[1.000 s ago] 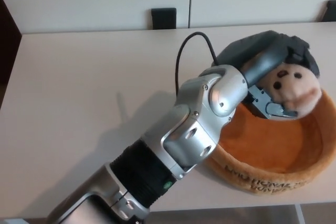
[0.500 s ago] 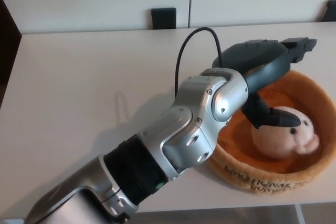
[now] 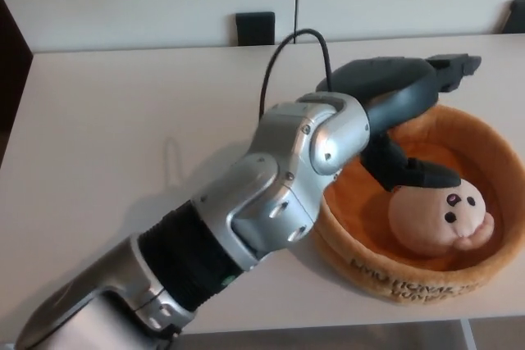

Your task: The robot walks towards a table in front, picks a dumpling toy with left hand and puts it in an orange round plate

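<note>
Smooth pale table (image 3: 123, 120); round plush dumpling toy (image 3: 435, 219) in fuzzy orange plate (image 3: 492, 141)

dumpling toy (image 3: 435, 220) is a pale peachy beige with tiny black dots for a face, plate (image 3: 484, 133) is fuzzy orange with dark lettering on the near rim, left hand (image 3: 402, 120) dark grey-black, arm shiny silver, bench (image 3: 131, 129) plain off-white

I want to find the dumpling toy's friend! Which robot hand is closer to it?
The left hand. It hangs open just above the dumpling toy, which lies in the orange round plate. The right hand is not in view.
</note>
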You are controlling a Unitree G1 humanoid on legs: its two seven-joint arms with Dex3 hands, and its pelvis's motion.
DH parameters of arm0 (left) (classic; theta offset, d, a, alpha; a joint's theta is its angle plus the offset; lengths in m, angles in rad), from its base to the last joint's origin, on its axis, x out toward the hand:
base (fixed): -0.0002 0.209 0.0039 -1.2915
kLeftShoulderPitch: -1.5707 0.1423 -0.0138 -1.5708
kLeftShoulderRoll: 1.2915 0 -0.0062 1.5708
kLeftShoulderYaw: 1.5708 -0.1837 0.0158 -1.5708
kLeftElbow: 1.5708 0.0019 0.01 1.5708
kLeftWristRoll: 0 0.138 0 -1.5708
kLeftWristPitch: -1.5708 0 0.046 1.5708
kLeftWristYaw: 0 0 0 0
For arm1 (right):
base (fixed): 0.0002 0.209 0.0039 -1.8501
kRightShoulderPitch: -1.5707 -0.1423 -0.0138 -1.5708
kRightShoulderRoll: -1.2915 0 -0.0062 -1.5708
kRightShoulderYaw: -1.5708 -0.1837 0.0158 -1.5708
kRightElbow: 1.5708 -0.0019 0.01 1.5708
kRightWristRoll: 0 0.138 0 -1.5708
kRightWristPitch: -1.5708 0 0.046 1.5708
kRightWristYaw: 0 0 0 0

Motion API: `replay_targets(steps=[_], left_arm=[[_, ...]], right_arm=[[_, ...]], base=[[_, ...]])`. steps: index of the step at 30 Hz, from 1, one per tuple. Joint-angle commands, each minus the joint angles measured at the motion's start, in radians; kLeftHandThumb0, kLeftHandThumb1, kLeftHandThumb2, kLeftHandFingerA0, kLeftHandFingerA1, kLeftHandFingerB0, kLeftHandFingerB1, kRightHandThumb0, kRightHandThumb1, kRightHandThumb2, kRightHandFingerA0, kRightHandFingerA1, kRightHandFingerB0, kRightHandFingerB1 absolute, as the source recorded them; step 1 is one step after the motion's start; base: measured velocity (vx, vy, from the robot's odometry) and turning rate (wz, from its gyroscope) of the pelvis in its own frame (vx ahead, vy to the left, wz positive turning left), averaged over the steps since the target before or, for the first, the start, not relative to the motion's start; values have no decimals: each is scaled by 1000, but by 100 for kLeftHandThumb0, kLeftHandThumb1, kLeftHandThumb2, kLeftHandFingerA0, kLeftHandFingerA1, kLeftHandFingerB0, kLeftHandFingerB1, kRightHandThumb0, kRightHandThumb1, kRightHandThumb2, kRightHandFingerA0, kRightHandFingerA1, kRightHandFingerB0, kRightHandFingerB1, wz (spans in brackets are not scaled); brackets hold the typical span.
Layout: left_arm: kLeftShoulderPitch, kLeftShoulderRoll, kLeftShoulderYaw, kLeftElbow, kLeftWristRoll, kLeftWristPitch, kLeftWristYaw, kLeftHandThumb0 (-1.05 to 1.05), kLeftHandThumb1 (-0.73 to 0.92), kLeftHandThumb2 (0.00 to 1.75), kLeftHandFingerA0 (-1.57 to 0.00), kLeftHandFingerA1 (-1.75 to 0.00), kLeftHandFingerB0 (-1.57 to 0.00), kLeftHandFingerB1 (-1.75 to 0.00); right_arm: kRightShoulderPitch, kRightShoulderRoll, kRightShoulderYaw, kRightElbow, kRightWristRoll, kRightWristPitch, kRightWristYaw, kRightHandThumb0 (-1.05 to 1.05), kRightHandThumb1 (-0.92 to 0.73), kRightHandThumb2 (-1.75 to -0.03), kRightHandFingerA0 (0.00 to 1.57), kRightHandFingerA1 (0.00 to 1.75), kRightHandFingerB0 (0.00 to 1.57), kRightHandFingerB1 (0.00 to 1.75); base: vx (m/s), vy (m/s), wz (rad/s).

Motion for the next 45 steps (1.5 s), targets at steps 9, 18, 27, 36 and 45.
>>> replay_targets(steps=[9,18,27,36,45], left_arm=[[195,298,635,-784,-280,-75,-177,-67,43,79,-5,-36,-5,-34],[468,353,1167,-973,-596,-174,-273,-60,40,67,-15,-35,-10,-35],[1196,193,1725,-922,-1040,-551,-536,-29,18,81,-7,-51,-7,-50],[1576,89,1826,-643,-1039,-773,-736,-62,46,55,-28,-32,-25,-29],[1654,227,1633,-257,-674,-945,-571,-67,40,80,-33,-49,-21,-39]], right_arm=[[17,-22,40,9,-35,-6,-39,-28,-34,-85,56,79,24,61],[38,-26,52,19,-49,-13,-38,-32,-51,-57,54,85,28,62],[44,-27,60,27,-57,-1,-56,-31,-55,-57,52,80,27,57],[47,-29,57,26,-50,0,-59,-32,-58,-58,49,77,24,57],[60,-18,57,29,-48,0,-69,-24,-37,-87,45,73,22,59]], base=[[0,0,0],[0,0,0],[0,0,0],[0,0,0],[0,0,0]])
